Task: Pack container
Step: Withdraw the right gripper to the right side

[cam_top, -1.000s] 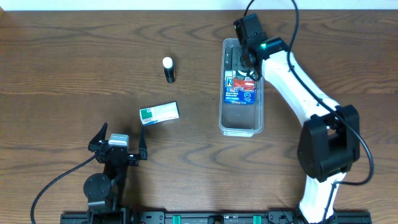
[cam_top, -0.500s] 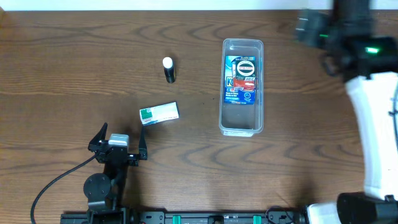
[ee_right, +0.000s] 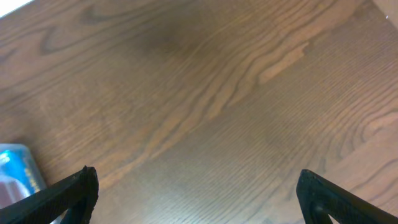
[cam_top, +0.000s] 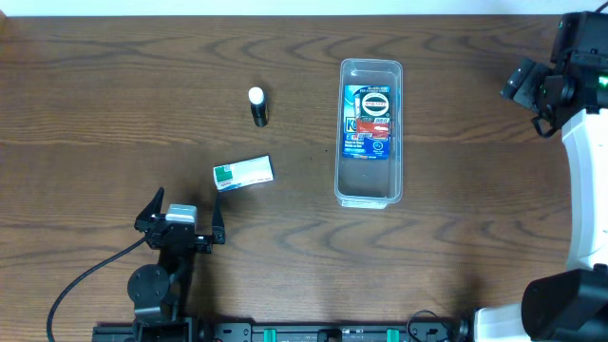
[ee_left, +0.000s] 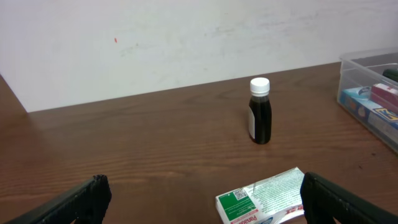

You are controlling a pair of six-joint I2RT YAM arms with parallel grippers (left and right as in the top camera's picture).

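The container (cam_top: 370,193), a long clear tub, lies right of the table's middle with a blue snack box (cam_top: 368,122) lying inside it. A small dark bottle with a white cap (cam_top: 257,106) stands upright to its left. A green-and-white box (cam_top: 243,172) lies flat nearer the front. My left gripper (cam_top: 180,217) rests open at the front left; in its wrist view the green-and-white box (ee_left: 264,196) sits just ahead of its right finger and the bottle (ee_left: 260,112) stands beyond. My right gripper (cam_top: 530,100) hangs open at the far right, over bare wood (ee_right: 198,176).
The container's far corner (ee_left: 373,93) shows at the right edge of the left wrist view. A pale wall runs along the table's far edge. A blue corner of the snack box (ee_right: 15,168) shows at the left edge of the right wrist view.
My right arm has swung from over the container's far end to the table's far right side. The blue snack box stays in the container. The left arm has not moved.
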